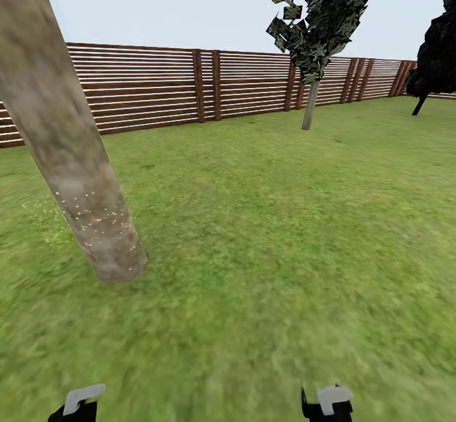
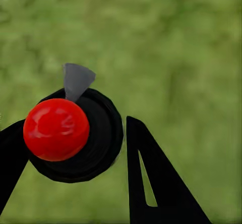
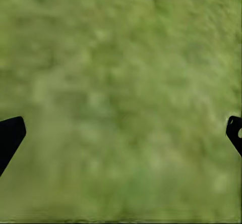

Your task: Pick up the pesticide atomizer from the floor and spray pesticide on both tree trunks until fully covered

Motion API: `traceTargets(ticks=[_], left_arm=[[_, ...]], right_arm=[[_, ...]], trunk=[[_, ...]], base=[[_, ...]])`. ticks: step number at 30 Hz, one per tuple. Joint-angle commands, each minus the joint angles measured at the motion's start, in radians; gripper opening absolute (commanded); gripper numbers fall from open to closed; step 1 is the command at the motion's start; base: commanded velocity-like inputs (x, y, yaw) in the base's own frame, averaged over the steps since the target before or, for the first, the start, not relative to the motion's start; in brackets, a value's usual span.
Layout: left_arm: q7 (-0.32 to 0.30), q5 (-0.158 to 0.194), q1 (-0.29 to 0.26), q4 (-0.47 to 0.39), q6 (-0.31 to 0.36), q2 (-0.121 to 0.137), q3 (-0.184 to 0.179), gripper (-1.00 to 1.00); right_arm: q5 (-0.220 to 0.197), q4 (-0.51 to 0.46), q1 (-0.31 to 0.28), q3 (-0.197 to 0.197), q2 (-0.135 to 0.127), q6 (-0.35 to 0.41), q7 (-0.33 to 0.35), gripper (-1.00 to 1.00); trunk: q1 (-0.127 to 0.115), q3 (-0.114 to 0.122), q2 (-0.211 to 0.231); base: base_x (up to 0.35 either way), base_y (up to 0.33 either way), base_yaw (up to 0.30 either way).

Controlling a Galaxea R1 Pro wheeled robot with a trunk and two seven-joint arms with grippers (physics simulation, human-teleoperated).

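Note:
The pesticide atomizer, a black round body with a red ball top and a grey nozzle, sits between the black fingers of my left gripper, which is shut on it above the grass floor. My right gripper is open and holds nothing, its fingertips spread wide over grass. A thick mottled grey-tan tree trunk leans close at the left of the head view, with pale specks on its lower part. The second tree stands far back by the fence, under a flaky green crown.
A brown slat fence closes the back of the lawn. A dark narrow cypress stands at the far right. The white-and-black ends of both arms peek in at the bottom edge.

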Motion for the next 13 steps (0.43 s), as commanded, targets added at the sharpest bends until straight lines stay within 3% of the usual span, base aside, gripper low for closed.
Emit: traceTargets(ticks=[1,9,13], left_arm=[[0.005,-0.009,-0.001,0.001,-0.004,0.0,0.004,-1.0],[0.005,-0.008,0.008,0.001,-0.006,-0.004,0.002,-1.0],[0.005,-0.015,0.027,-0.001,-0.007,0.006,0.002,-1.0]], right_arm=[[0.002,0.001,0.004,0.008,0.0,0.001,-0.009,1.0],[0.002,0.002,0.042,0.008,0.001,0.001,-0.009,1.0],[0.002,0.002,0.043,0.009,0.001,0.001,-0.008,1.0]], trunk=[[0.0,-0.001,0.0],[0.0,-0.001,0.0],[0.0,-0.001,0.0]], base=[[0.0,0.0,0.0],[0.0,0.0,0.0],[0.0,0.0,0.0]])
